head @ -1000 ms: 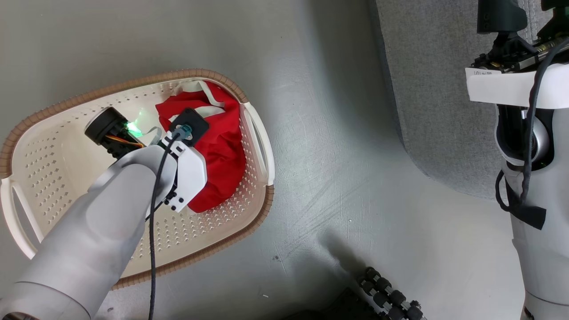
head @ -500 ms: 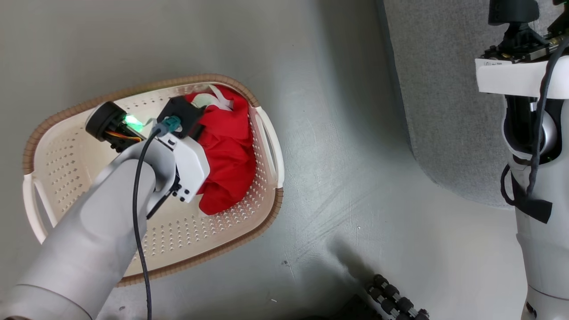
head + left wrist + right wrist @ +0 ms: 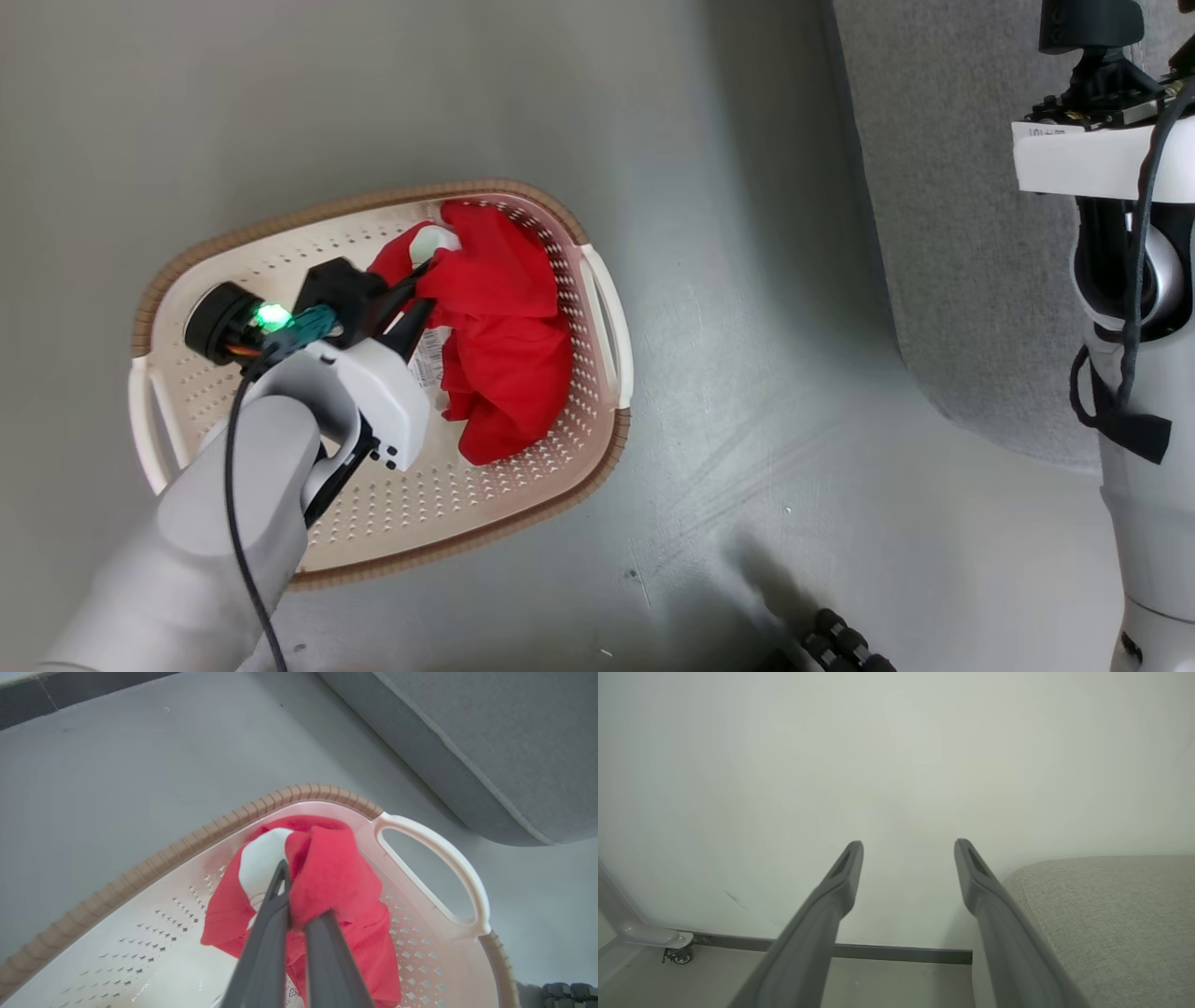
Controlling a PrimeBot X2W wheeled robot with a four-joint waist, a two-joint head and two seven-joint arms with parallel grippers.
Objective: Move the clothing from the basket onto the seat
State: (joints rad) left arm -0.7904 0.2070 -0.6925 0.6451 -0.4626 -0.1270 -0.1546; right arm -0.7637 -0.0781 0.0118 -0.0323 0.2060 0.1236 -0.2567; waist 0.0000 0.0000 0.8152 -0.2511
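1. Two dark fingers of the left gripper point(image 3: 301, 889) stood nearly closed, pinching a fold of the red clothing point(image 3: 336, 868) between them. A patch of white trim lay against one fingertip.
2. The rest of the clothing was bunched below and ahead of the fingertips, inside the basket point(image 3: 196, 835).
3. In the head view, the left gripper point(image 3: 425, 289) sat within the basket point(image 3: 373, 201). The clothing point(image 3: 509, 345) was heaped ahead of it, against the basket wall nearest the seat point(image 3: 952, 233).
4. The seat lay well apart from the left gripper, beyond the basket handle point(image 3: 607, 308) and a strip of grey floor point(image 3: 709, 373).
5. The right gripper point(image 3: 908, 851) held its fingers wide apart with nothing between them. The seat point(image 3: 1111, 914) edge lay just beside one finger, and a pale wall point(image 3: 896, 742) stood ahead.
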